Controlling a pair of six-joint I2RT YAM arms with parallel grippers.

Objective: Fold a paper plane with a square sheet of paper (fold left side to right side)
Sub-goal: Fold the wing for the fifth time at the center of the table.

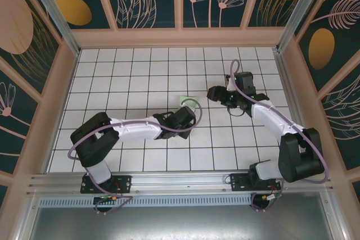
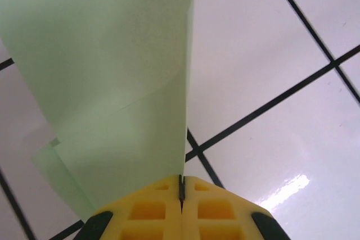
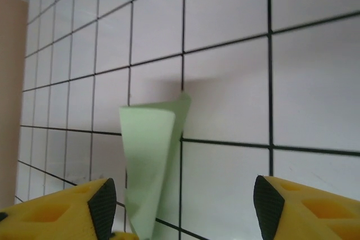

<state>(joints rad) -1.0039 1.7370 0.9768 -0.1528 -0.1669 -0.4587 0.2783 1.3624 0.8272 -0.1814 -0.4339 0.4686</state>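
Observation:
The paper plane (image 1: 185, 100), pale green paper folded into a narrow tapering shape, stands up off the tiled floor at mid-table. My left gripper (image 1: 189, 114) is shut on its lower end. In the left wrist view the paper plane (image 2: 112, 82) rises from between the closed yellow jaws of the left gripper (image 2: 181, 186), with a faint crease across it. My right gripper (image 1: 216, 93) hovers to the right of the paper, apart from it. In the right wrist view the right gripper (image 3: 183, 200) is open, and the paper plane (image 3: 149, 161) stands beyond it, nearer the left fingertip (image 3: 106, 202).
White floor tiles with black grid lines (image 1: 140, 71) cover the table. Wooden walls (image 1: 180, 37) with patterned panels close in the back and sides. A metal rail (image 1: 180, 179) runs along the near edge by the arm bases.

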